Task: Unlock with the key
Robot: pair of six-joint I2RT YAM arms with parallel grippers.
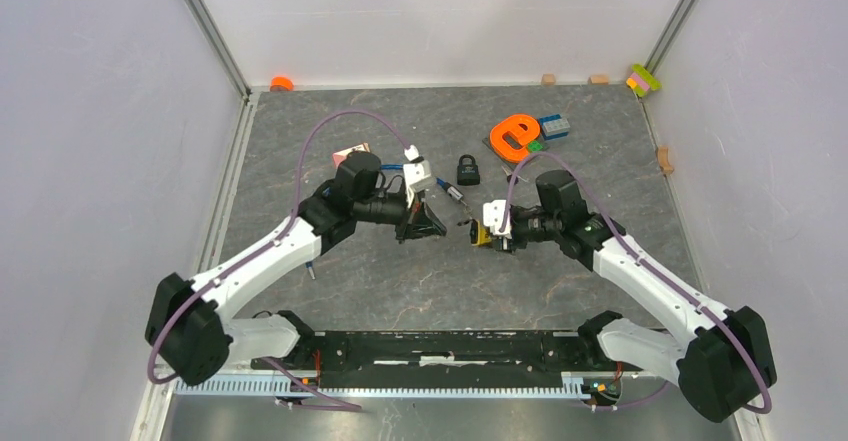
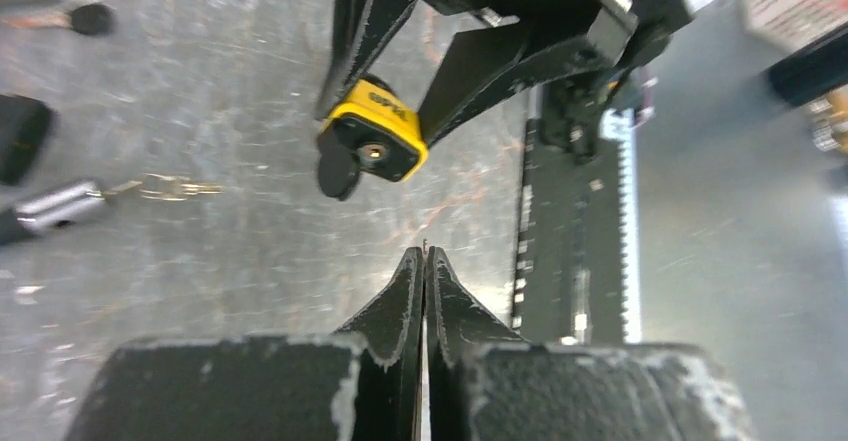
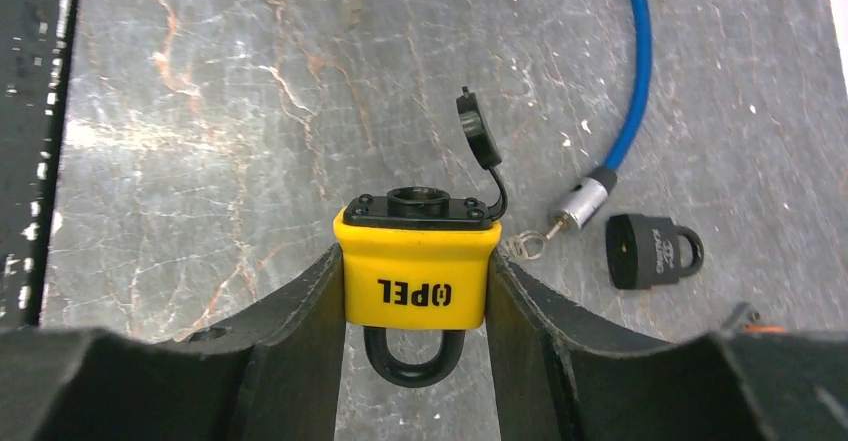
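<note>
Right hand (image 3: 415, 261) clamps yellow padlock (image 3: 415, 286), keyhole cover (image 3: 478, 131) flipped open; left hand (image 2: 425, 261) pinched shut, facing it.

Colour notes: one yellow lock on grey stone.

Brightest is the yellow plastic-cased padlock (image 3: 415, 281): yellow body, black lettering, black keyway plate, black dust cap, black shackle. Nearby, a small all-black padlock (image 3: 650, 251) with faint pale lettering. The glossy blue cable (image 3: 635, 71) ends in a silver metal tip. The dark grey tabletop (image 3: 200, 111) is marbled with white and rust-brown veins. Farther back, an orange letter-shaped block (image 1: 515, 136) and a blue toy brick (image 1: 555, 126).
</note>
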